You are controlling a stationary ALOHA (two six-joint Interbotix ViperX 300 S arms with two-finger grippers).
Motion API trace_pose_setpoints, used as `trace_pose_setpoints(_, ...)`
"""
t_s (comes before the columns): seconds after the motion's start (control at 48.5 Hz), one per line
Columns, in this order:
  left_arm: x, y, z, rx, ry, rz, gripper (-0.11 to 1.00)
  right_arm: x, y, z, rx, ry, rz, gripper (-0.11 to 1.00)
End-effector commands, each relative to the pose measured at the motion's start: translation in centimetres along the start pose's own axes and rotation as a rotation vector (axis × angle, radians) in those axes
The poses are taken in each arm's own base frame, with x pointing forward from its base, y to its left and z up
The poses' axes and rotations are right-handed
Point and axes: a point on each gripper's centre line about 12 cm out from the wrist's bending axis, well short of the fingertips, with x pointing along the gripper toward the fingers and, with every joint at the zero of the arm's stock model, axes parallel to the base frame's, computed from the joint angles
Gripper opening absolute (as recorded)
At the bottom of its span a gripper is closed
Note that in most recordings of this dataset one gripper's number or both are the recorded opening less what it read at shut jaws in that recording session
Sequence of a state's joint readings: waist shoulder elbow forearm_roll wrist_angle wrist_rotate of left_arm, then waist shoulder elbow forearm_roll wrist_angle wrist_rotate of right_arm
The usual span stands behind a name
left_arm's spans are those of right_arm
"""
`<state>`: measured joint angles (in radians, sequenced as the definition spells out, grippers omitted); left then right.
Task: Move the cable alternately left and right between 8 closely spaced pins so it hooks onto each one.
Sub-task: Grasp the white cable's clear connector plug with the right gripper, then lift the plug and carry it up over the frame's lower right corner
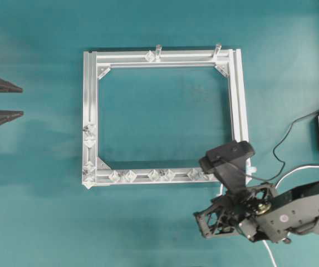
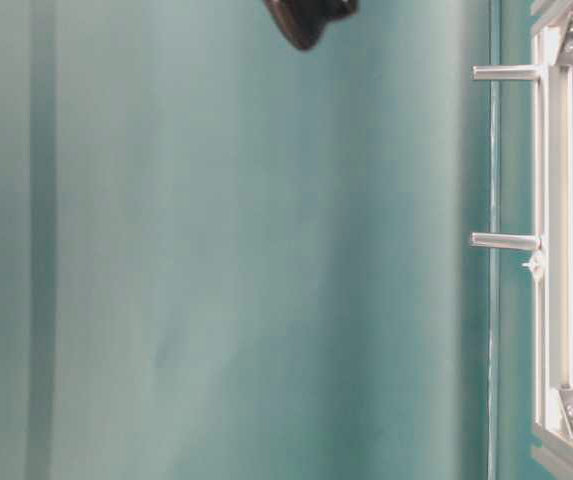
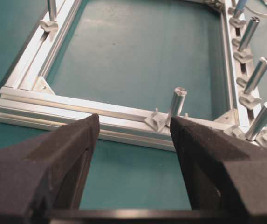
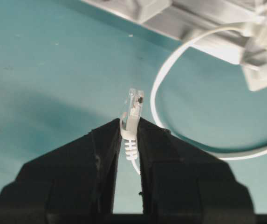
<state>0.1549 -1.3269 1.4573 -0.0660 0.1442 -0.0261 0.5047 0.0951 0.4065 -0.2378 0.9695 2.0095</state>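
Cable [image 4: 170, 79] end is pinched between the right gripper [image 4: 129, 133] fingers just behind its clear plug [image 4: 132, 105], which juts past the tips. From there the flat white cord loops round toward the frame [image 1: 89, 111] corner, just off the bottom rail. It looks light, limp and likely springy, so holding close to the plug seems wise. Several pins [image 1: 162, 174] crowd that rail with narrow gaps; open teal table [image 1: 37, 211] lies below it. Well away, the left gripper [image 3: 131, 140] hangs spread wide and empty off the frame's left side.
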Motion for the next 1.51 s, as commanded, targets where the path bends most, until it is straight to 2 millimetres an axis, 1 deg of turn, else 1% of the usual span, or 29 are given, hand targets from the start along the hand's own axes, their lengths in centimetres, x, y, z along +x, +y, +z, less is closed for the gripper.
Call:
trace_pose_setpoints(0.0, 0.1, 0.2, 0.4, -0.009, -0.009, 0.015, 0.65, -1.7, -0.1, 1.3, 0.036, -0.012, 0.006, 0.14)
trace_pose_setpoints(0.144, 0.1, 0.4, 0.4, -0.012, -0.012, 0.031, 0.65, -2.1, -0.5, 2.9, 0.058, -0.055, -0.037, 0.14)
trace_pose_setpoints(0.227, 0.1, 0.5, 0.4, -0.014, -0.012, 0.034, 0.65, -2.1, -0.2, 3.6, 0.071, -0.063, -0.026, 0.14)
trace_pose_setpoints(0.392, 0.1, 0.5, 0.4, -0.013, -0.013, 0.037, 0.65, -1.7, 0.3, 4.5, 0.098, -0.052, 0.008, 0.14)
trace_pose_setpoints(0.742, 0.1, 0.5, 0.4, -0.013, -0.013, 0.037, 0.65, -1.1, 0.1, 6.0, 0.142, -0.059, -0.003, 0.14)
trace_pose_setpoints(0.948, 0.1, 0.5, 0.4, -0.013, -0.013, 0.037, 0.65, -0.8, -0.1, 6.3, 0.148, -0.062, -0.013, 0.14)
trace_pose_setpoints(1.485, 0.0, 0.5, 0.4, -0.015, -0.014, 0.037, 0.65, -0.8, 0.0, 6.8, 0.162, -0.063, -0.013, 0.14)
